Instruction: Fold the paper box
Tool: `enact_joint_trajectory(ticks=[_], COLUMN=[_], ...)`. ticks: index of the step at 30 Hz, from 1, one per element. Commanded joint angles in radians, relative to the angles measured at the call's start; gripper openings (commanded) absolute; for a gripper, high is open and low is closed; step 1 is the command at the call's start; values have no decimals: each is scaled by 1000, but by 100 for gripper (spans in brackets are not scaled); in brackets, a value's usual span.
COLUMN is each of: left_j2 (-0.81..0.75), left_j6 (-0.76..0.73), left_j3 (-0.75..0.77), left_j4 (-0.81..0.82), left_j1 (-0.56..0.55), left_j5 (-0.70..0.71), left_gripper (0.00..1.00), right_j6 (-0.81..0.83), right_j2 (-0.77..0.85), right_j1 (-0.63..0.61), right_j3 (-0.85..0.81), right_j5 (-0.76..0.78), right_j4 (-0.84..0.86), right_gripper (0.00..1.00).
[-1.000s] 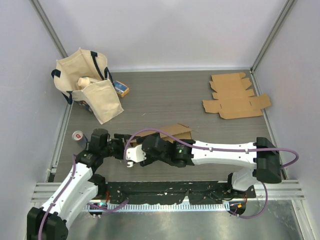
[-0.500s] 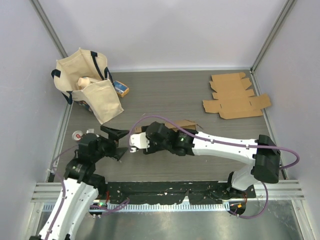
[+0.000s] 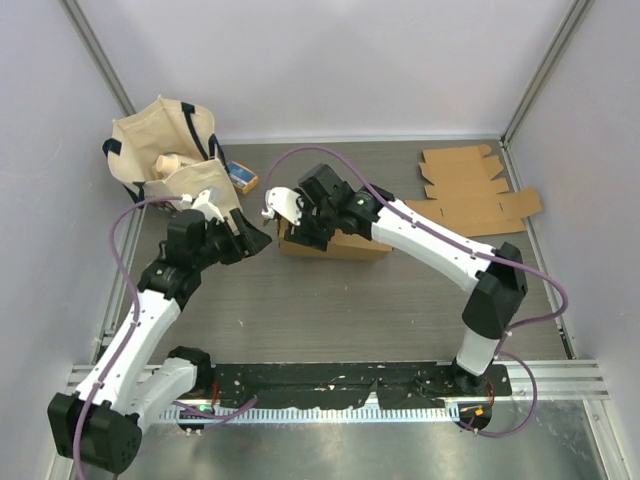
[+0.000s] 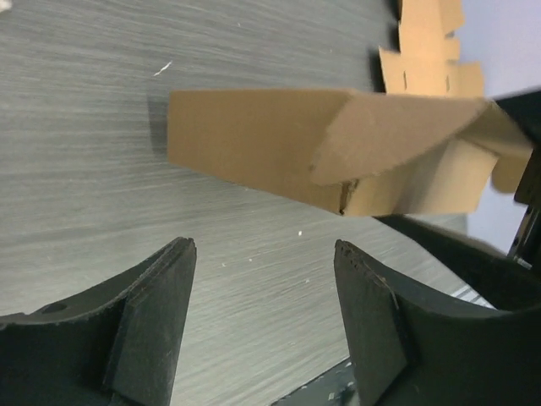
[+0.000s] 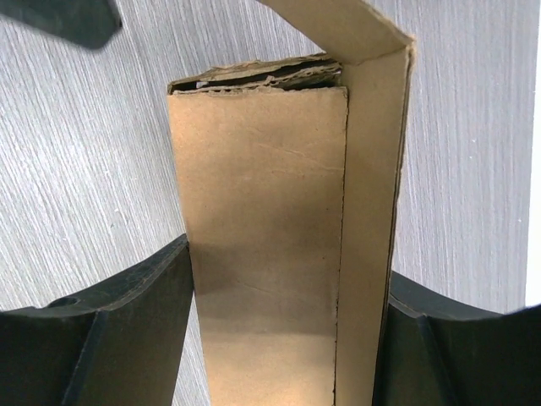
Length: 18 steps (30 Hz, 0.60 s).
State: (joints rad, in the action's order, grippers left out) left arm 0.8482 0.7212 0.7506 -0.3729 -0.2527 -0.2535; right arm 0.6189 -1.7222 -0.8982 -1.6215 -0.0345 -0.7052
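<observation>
Cardboard box (image 5: 262, 211) sits clamped in my right tool (image 5: 283, 292); my left tool (image 4: 262, 251) gapes wide just beside it, over the table (image 4: 76, 127).

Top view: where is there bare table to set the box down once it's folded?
Widest free patch: the near strip between the paper box and the base rail. A smaller one at the back, between the small carton and the flat cardboard blanks. Crowded: around the box and by the tote bag.
</observation>
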Motion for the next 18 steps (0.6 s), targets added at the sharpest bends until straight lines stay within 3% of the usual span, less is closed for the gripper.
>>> enact_joint_trajectory(ticks=[1,8,12,15,18], left_j2=[43,86,135,218,265], left_j6=[-201,-207,-242,-252,-224], left_j3=[95,112,133,190,210], left_j4=[146,181,253,253,279], left_j1=[-8,-10,-8,-8,-10], left_j5=[-92,17,-7,-85,-107], left_gripper=[68,64,70,59,54], right_j6=[-128,-137,-137,-136,-136], right_j2=[-118,-165,-171,-177,-180], right_j1=[33,61,71,74,76], right_j3=[-110,-147,-149,-158,-163], right_j5=[-202,-246,-258,-268,-272], right_j4=[-210,-238,-229,-227,-228], right_gripper=[49,50,51,50,50])
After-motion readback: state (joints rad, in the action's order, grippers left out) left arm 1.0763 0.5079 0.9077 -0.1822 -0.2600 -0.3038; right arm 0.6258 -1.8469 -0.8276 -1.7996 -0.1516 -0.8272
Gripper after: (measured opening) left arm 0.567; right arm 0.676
